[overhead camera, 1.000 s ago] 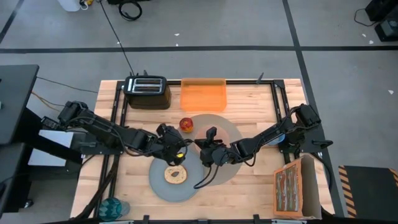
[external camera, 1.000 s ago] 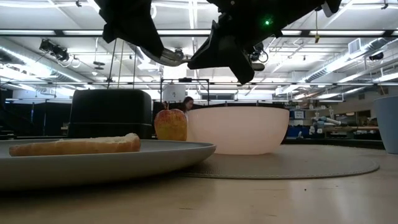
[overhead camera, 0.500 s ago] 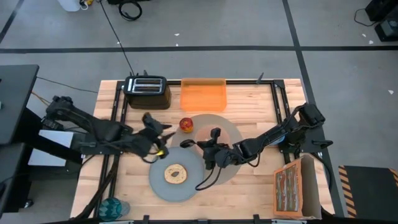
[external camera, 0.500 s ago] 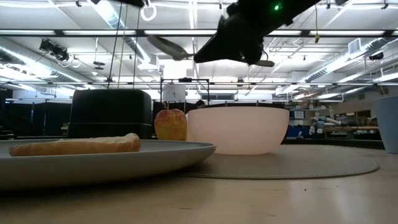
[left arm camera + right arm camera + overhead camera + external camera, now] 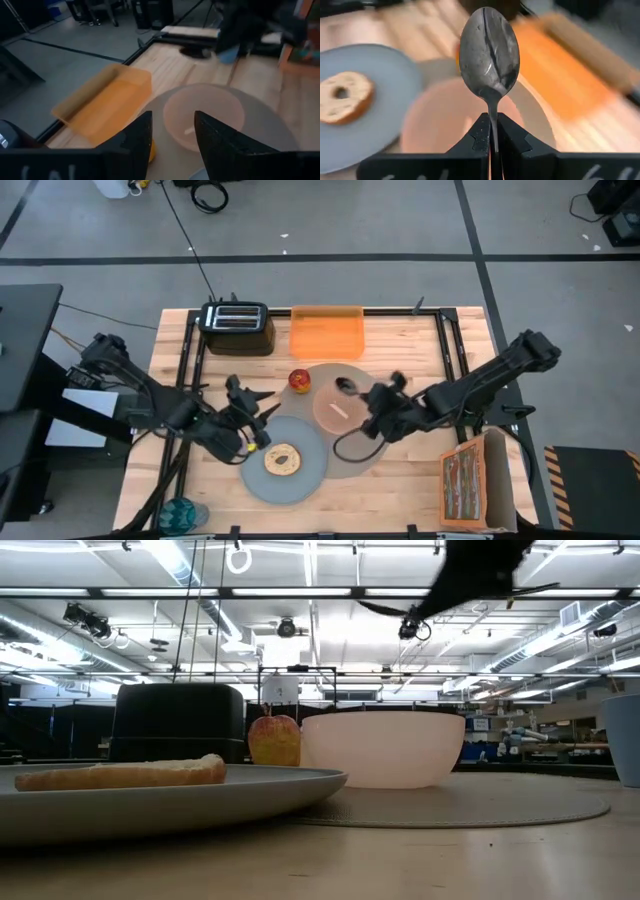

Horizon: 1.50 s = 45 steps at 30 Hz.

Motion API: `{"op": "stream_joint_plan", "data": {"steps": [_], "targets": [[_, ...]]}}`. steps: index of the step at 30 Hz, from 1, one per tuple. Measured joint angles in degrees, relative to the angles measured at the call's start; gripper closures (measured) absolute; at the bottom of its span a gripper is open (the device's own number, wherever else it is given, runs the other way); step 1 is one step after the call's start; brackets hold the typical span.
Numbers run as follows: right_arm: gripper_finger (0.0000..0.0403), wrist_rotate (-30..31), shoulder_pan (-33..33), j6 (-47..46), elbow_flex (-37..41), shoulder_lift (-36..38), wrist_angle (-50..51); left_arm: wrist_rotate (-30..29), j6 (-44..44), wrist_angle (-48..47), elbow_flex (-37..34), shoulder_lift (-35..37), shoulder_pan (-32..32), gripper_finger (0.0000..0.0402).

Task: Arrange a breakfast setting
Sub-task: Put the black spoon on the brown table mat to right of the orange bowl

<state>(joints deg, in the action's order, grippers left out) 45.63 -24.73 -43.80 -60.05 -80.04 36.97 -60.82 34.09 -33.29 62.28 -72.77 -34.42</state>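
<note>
A grey plate [image 5: 300, 475] with a browned bagel [image 5: 283, 459] overlaps the near left of the round placemat [image 5: 375, 455]. A pink bowl [image 5: 338, 412] stands on the mat, and a red apple [image 5: 299, 380] rests at its far left edge. My right gripper [image 5: 378, 393] is above the bowl's right side, shut on a metal spoon [image 5: 489, 50]. My left gripper [image 5: 250, 392] is open and empty, left of the bowl and above the plate's far left edge. The blue cup [image 5: 625, 740] shows at the right of the low view. My right gripper pinches the spoon's handle [image 5: 493, 125] between its two fingers. The handle runs on along the fingers, and the spoon's bowl end [image 5: 347, 384] sticks out toward the table's left. The spoon is lifted clear, high above the pink bowl [image 5: 385, 610].
A black toaster [image 5: 237, 328] and an orange tray [image 5: 327, 332] stand along the far edge. A cardboard box [image 5: 475, 480] stands at the near right corner and a teal object [image 5: 180, 515] at the near left. A cable loop [image 5: 345, 445] from the right arm hangs over the mat.
My left gripper has drawn back from the right gripper toward the table's left edge and stands open. My right gripper has carried the spoon toward the table's right, from above the plate's far edge to above the pink bowl.
</note>
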Motion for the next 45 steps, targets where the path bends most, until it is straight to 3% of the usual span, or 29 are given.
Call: {"op": "stream_joint_plan", "data": {"steps": [8,18,24,33,45], "targets": [[0.0379,-5.2,1.7,-30.8,0.0,1.0,22.1,0.0,-0.7,-0.1,0.0,-4.3,2.9,0.0247],[0.0379,-15.9,4.5,-52.4,0.0,-9.6,22.8,1.0,-3.7,-0.4,0.0,-4.2,3.4,0.0247],[0.0379,-16.9,5.1,-65.0,0.0,-17.1,22.5,1.1,-1.8,-4.1,0.0,-4.2,1.6,0.0247],[0.0377,-18.8,4.5,-73.5,0.0,-22.7,18.0,1.1,-1.8,-5.4,0.0,-4.2,-0.3,0.0247],[0.0376,-20.9,5.9,-72.5,2.5,-23.5,13.2,1.1,-1.8,-5.3,0.0,-4.2,-0.2,0.0247]]}}
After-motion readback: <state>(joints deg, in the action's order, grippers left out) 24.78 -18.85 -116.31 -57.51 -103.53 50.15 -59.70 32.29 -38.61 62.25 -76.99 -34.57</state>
